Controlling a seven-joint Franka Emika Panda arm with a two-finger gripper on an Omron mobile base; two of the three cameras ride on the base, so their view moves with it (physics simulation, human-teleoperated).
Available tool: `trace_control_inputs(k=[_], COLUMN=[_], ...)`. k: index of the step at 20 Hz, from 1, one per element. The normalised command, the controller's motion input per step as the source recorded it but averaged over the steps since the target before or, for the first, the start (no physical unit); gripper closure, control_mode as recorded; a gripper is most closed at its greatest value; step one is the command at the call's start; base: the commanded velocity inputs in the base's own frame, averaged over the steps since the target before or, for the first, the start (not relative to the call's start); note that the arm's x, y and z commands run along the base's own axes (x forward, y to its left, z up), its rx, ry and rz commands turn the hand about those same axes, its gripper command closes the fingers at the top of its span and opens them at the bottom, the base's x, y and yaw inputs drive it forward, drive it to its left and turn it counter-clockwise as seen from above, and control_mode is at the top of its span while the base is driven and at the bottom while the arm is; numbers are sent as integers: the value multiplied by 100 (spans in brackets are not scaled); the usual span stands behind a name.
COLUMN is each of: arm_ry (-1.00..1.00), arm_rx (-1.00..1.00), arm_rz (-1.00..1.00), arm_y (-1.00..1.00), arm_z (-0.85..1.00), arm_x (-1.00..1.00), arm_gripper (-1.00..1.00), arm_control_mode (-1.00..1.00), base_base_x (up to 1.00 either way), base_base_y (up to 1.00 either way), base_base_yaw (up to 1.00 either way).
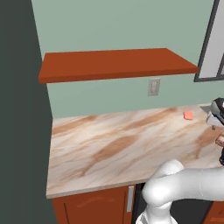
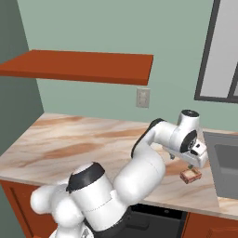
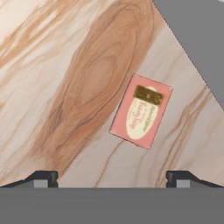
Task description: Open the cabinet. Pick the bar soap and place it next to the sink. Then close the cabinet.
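A dark wall panel point(image 1: 19, 109) was seen at the far left of the left base view, and beside it a red-brown shelf point(image 1: 116, 63) was fixed to the pale green wall above the marbled desk point(image 1: 109, 148). A white outlet plate point(image 1: 153, 86) was set into the wall under the shelf. Further right on the desk, a small salmon-pink square was seen lying flat near the back wall, apart from the arm.

In the right base view, the white arm was stretched across the desk to the claw point(image 2: 191, 173), which was held low over the desk, just left of the sink point(image 2: 223, 167). A window frame point(image 2: 218, 56) was seen above the sink.

In the hand view, the bar soap point(image 3: 141, 111) was seen lying flat on the desk, label up, between and ahead of the two fingertips point(image 3: 41, 178), untouched by them. The claw was spread wide and held nothing. The grey sink rim point(image 3: 197, 39) was seen just beside the soap, at the upper right.
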Motion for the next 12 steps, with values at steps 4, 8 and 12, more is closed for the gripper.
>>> trace_control_inputs(k=[4, 8, 12], arm_ry=[-6, -6, -9], arm_rx=[-6, -8, -14], arm_rz=[6, 7, 13], arm_y=[100, 100, 100], arm_z=[20, 24, 40], arm_x=[-100, -100, -69], arm_gripper=[-100, -100, -100], arm_control_mode=[-100, -100, -100], base_base_x=[0, 0, 0], base_base_y=[0, 0, 0], base_base_yaw=[0, 0, 0])
